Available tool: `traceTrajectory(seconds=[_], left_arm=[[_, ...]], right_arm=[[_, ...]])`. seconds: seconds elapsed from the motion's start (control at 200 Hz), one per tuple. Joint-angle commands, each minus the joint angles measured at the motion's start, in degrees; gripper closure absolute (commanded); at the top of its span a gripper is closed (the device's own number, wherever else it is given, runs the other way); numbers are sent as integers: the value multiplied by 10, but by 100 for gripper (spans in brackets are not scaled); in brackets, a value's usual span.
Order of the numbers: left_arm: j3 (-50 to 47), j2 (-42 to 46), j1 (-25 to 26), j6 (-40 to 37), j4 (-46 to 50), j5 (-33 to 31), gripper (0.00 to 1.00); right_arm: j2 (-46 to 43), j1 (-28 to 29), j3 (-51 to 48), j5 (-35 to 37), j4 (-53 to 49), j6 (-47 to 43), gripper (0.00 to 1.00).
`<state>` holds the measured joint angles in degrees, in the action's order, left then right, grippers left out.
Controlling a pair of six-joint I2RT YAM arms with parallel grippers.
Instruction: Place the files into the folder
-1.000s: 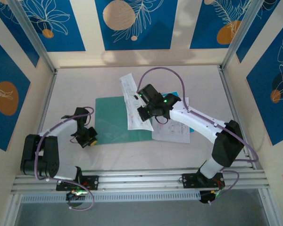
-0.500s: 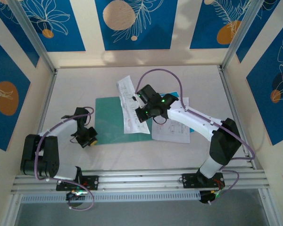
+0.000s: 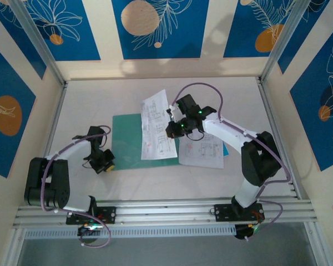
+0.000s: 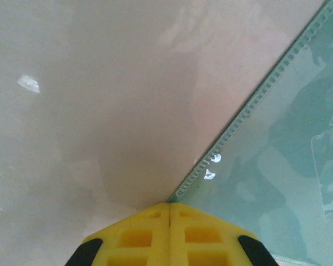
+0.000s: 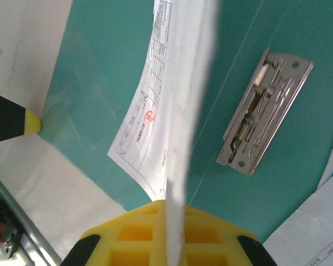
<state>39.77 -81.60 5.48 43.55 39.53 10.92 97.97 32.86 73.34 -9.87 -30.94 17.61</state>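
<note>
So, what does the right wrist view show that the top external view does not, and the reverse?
Right wrist view: a metal clip on the folder, with the held sheet seen close up. Top external view: both whole arms and the blue patterned walls. Both: the right gripper shut on that sheet above the folder, the left gripper shut at its near left corner, another sheet at its right edge.

From above we cannot read the print on the sheet in the right claw, which hides part of the folder. Close up its edge blurs. The right arm partly covers another sheet.
</note>
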Motion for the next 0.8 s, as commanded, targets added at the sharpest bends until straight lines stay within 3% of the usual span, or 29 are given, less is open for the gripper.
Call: traceTrajectory(seconds=[0.0,0.38,0.795], left_arm=[[3,-13,-5,-9,-1,2,100],[1,-15,-5,-7,-2,2,100],[1,-15,-5,-9,4,-2,100]], right_arm=[[10,-13,-15,-97,33,13,100],[62,-34,-48,-171,123,50,100],[125,-20,-9,-223,153,55,100]])
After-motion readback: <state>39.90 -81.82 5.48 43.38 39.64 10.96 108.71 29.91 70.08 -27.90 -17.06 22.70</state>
